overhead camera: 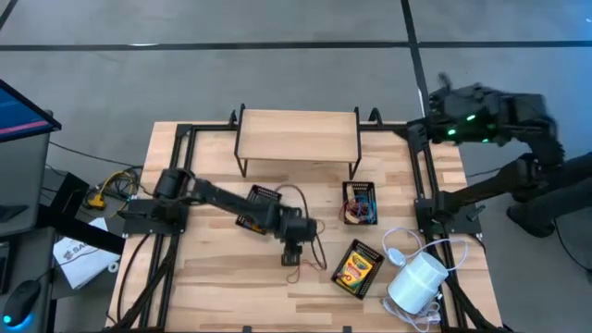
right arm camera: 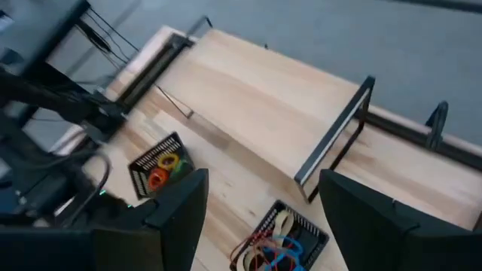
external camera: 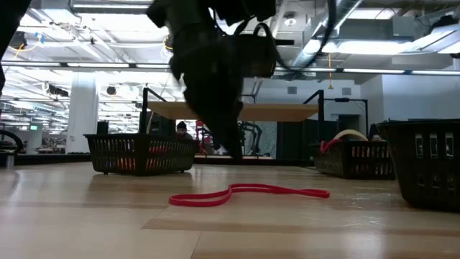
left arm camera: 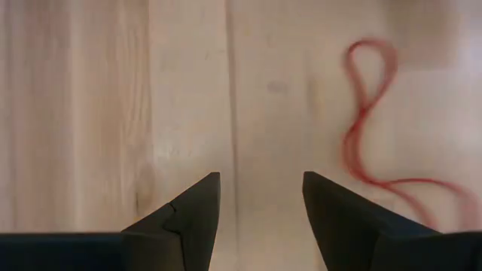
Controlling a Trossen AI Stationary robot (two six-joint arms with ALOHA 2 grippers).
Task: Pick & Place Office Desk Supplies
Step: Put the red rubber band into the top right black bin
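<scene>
A red elastic loop (left arm camera: 367, 124) lies flat on the wooden table, its length also showing in the low view (external camera: 244, 193). My left gripper (left arm camera: 260, 203) hangs just above the table beside the loop, pointing steeply down. It is open, with bare wood between its fingers. In the high view it (overhead camera: 294, 255) is near the table's middle. A yellow-and-green crayon box (overhead camera: 357, 268) lies flat to the right of it. My right gripper (right arm camera: 263, 196) is open and empty, raised high off the table's far right corner (overhead camera: 453, 116).
Two black mesh trays (overhead camera: 259, 205) (overhead camera: 361, 202) with coloured loops inside stand behind the left gripper. A wooden shelf on black legs (overhead camera: 298, 134) stands at the far edge. A white cylinder with a white cord (overhead camera: 416, 282) lies near the right front.
</scene>
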